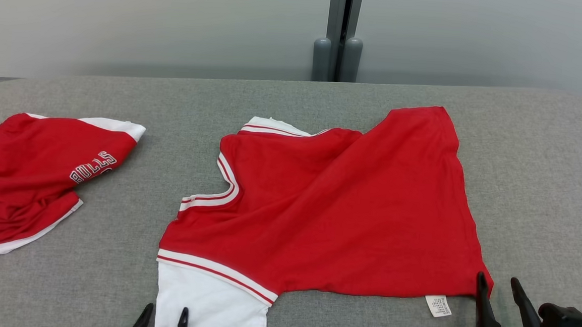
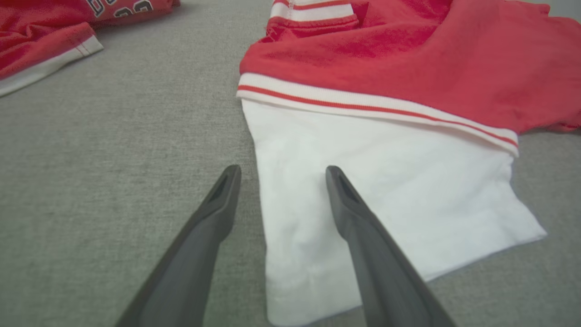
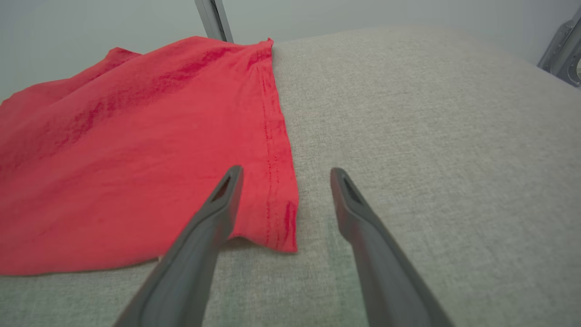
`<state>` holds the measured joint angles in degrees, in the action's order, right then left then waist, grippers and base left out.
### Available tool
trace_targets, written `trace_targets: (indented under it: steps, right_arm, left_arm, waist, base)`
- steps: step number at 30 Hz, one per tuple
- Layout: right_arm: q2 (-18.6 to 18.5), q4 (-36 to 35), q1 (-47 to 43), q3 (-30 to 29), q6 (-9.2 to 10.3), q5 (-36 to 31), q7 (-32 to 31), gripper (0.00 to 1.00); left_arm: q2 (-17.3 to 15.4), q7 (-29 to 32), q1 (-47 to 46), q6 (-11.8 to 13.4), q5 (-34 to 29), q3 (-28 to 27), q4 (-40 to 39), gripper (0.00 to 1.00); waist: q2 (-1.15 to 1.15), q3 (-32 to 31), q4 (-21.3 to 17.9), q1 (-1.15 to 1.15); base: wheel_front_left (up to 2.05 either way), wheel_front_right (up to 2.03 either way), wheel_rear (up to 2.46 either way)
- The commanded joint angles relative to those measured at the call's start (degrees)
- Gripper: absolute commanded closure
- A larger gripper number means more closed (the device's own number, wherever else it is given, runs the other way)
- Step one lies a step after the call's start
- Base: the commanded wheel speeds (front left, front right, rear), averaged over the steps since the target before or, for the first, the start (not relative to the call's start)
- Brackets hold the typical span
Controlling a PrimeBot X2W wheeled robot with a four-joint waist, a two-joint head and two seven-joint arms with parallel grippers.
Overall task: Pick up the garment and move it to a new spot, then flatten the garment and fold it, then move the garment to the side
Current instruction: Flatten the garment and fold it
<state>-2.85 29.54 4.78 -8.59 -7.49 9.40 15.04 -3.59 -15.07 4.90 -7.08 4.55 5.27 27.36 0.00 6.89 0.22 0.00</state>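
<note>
The garment, a red shirt with white sleeves and striped trim, lies spread on the grey table, collar to the left and hem to the right. Its near white sleeve points toward me. My left gripper is open at the bottom edge, its fingers straddling that sleeve's left edge. My right gripper is open at the garment's near right hem corner, one finger over the red cloth and the other over bare table. Neither holds anything.
A second red and white garment with "BULLS" lettering lies crumpled at the table's left edge. A grey post stands behind the table against a pale wall. Bare grey table stretches to the right of the shirt.
</note>
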Motion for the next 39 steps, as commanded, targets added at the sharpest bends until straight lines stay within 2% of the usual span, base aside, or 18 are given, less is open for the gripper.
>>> trace_targets:
  steps: [1, 11, 20, 26, 27, 28, 29, 30, 34, 39]
  right_arm:
    - [-0.09, 0.47, 0.91, -0.11, -0.01, 0.57, 0.2, 0.0]
    - [-0.11, 7.18, 2.5, 1.52, -0.01, 4.81, 0.21, 0.0]
    - [-0.1, 12.75, 4.84, 2.14, -0.01, 5.86, 0.19, 0.0]
    - [0.01, 15.92, 7.32, 5.8, -0.02, 8.85, 0.02, 0.0]
    - [0.01, 16.15, 7.62, 6.64, -0.02, 9.74, 0.0, 0.47]
    - [0.02, 15.96, 7.91, 7.4, -0.02, 10.36, 0.0, 1.0]
    - [0.05, 15.76, 8.02, 8.01, -0.02, 10.85, 0.0, 1.0]
    - [0.03, 15.55, 8.09, 8.46, -0.02, 11.21, 0.01, 1.0]
    - [-0.14, 12.52, 8.03, 9.32, -0.02, 11.79, 0.09, 1.0]
    - [-0.14, 6.2, 8.4, 9.27, -0.02, 11.01, 0.12, 1.0]
  left_arm:
    - [-0.26, -0.15, 0.29, -0.15, 0.33, 0.36, 0.17, 0.0]
    - [0.26, -0.13, -0.1, -0.48, 3.83, 5.81, 2.98, 0.0]
    - [0.4, -0.01, -1.68, -0.4, 5.54, 7.84, 4.94, 0.0]
    - [0.5, 0.01, -3.13, -0.42, 7.18, 9.06, 5.77, 0.0]
    - [0.53, 0.01, -3.27, -0.43, 7.83, 9.48, 6.01, 0.0]
    - [0.57, 0.07, -3.51, -0.43, 8.58, 9.94, 6.26, 0.37]
    - [0.62, 0.11, -3.8, -0.43, 9.42, 10.4, 6.41, 0.75]
    - [0.63, 0.11, -4.06, -0.44, 10.05, 10.83, 6.46, 1.0]
    - [0.65, 0.04, -5.38, -0.44, 12.78, 11.79, 5.84, 1.0]
    - [0.58, -0.05, -8.27, -0.44, 16.01, 12.36, 1.39, 1.0]
  waist:
    - [0.0, -0.02, 0.07, 0.0]
    - [0.0, -0.87, 0.35, 0.0]
    - [0.0, -0.64, 0.57, 0.0]
    - [0.0, 0.08, 0.64, 0.0]
    - [0.0, 0.14, 0.64, 0.0]
    - [0.0, 0.21, 0.62, 0.0]
    - [0.0, 0.27, 0.59, 0.0]
    - [0.0, 0.34, 0.54, 0.0]
    - [0.0, 0.62, 0.37, 0.0]
    - [0.0, 1.61, 0.15, 0.0]
  base:
    - [0.0, 0.0, 0.0]
    - [0.0, 0.0, 0.0]
    - [0.0, 0.0, 0.0]
    - [0.0, 0.0, 0.0]
    - [0.0, 0.0, 0.0]
    - [0.0, 0.0, 0.0]
    - [0.0, 0.0, 0.0]
    - [0.0, 0.0, 0.0]
    - [0.0, 0.0, 0.0]
    - [0.0, 0.0, 0.0]
